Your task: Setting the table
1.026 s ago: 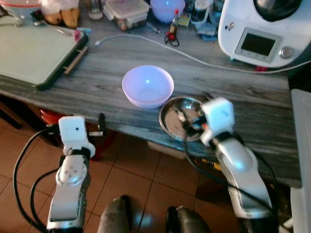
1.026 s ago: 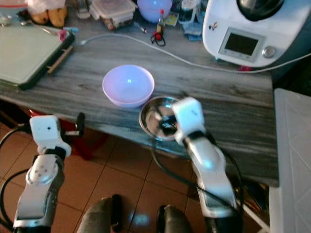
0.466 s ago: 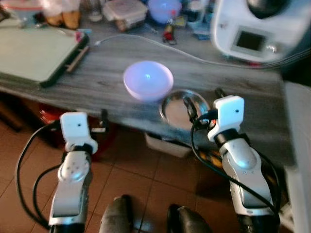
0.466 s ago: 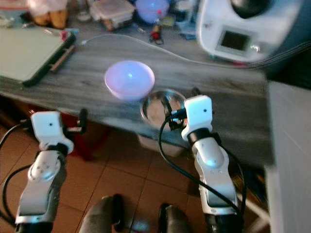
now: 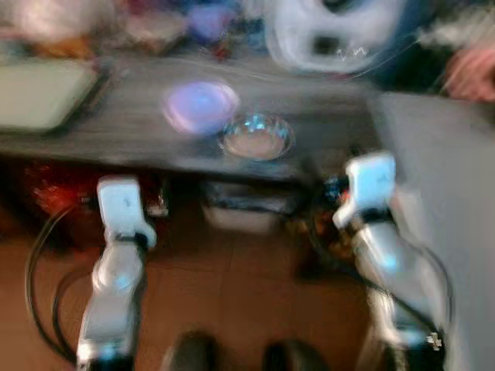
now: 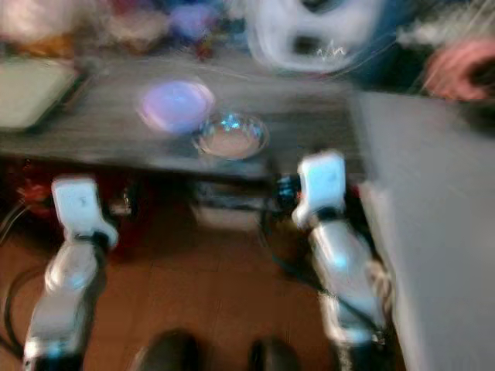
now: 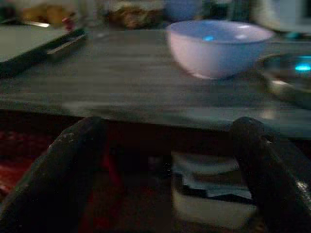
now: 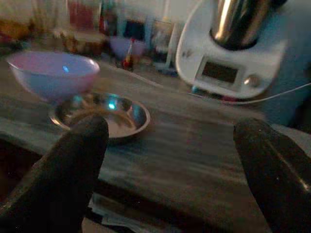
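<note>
The eye views are blurred. A lilac bowl and a shallow steel dish stand side by side near the front edge of the grey wooden counter. My right gripper is open and empty, held in front of the counter edge and facing the steel dish and the lilac bowl. My left gripper is open and empty too, low before the counter edge, with the lilac bowl beyond it. Both silver arms reach forward below the counter front.
A white kitchen machine with a cable stands at the back of the counter among jars and boxes. A green board lies at the left. A pale grey surface fills the right, with a blurred pink shape above it.
My right gripper has drawn back from over the steel dish to in front of the counter edge. The camera has swung, so the whole scene shifted and blurred. The left arm kept its pose.
</note>
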Robot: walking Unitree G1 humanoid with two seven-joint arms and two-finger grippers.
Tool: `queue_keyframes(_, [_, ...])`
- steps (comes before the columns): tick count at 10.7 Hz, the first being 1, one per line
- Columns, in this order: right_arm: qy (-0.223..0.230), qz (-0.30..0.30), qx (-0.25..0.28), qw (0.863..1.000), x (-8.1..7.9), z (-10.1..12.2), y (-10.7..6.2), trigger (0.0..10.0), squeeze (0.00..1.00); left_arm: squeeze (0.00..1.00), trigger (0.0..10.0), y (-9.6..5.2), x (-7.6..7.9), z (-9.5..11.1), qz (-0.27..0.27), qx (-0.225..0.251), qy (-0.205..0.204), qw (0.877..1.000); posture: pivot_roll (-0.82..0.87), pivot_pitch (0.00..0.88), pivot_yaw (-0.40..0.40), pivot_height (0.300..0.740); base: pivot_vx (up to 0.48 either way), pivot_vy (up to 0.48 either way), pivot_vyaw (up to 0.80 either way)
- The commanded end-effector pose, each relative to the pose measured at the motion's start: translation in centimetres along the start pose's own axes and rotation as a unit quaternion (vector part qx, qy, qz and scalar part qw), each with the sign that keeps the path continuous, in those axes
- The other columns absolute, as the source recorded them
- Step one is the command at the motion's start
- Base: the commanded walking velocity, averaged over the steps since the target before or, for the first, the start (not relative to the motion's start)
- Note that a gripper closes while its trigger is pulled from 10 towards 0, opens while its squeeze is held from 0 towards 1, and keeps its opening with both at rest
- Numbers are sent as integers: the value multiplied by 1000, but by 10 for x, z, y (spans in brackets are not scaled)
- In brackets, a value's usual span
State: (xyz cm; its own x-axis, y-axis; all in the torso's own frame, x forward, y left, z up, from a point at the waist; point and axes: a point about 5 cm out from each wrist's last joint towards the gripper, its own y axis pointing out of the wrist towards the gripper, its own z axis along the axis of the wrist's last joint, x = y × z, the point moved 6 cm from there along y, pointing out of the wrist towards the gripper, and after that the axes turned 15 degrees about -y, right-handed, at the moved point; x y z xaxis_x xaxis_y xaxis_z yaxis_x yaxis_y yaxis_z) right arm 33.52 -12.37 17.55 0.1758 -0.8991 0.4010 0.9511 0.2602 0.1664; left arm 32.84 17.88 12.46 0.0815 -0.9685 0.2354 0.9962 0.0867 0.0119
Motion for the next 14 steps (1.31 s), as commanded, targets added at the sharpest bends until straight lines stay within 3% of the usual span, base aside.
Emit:
queue_keyframes(1, [4,4,-1,1000,1,-2,3,10000,0,0,10000,-3,0,-7,1,-12,1,1000,22,78,7,740,-315,0,0])
queue_keyframes(4, [-19,-20,-93,995,5,-53,-9,10000,0,0,10000,-2,7,-22,-30,-35,11,999,8,14,38,740,-201,0,0])
queue_keyframes(5, [-46,-39,-93,994,7,-54,-12,10000,0,0,10000,-8,9,-28,-47,-44,11,998,7,0,41,740,0,0,0])
queue_keyframes(6, [9,-123,-98,988,26,-59,-18,10000,0,0,10000,-17,7,-37,-51,-49,5,997,12,0,36,740,0,0,0])
queue_keyframes(8, [27,-195,-133,971,46,-76,-39,10000,0,0,10000,-23,9,-45,-65,-53,14,996,2,0,34,740,0,0,0])
queue_keyframes(10, [31,-158,-132,978,33,-78,-48,10000,0,0,10000,-27,17,-54,-102,-71,22,992,-18,0,38,740,0,0,0])
queue_keyframes(12, [40,-150,-136,979,24,-79,-55,10000,0,0,10000,-31,16,-53,-108,-72,17,991,-29,0,53,740,0,-264,-800])
queue_keyframes(14, [49,-127,-113,984,17,-71,-41,10000,0,0,10000,-28,26,-54,-130,-74,18,989,-31,0,61,740,0,-407,0])
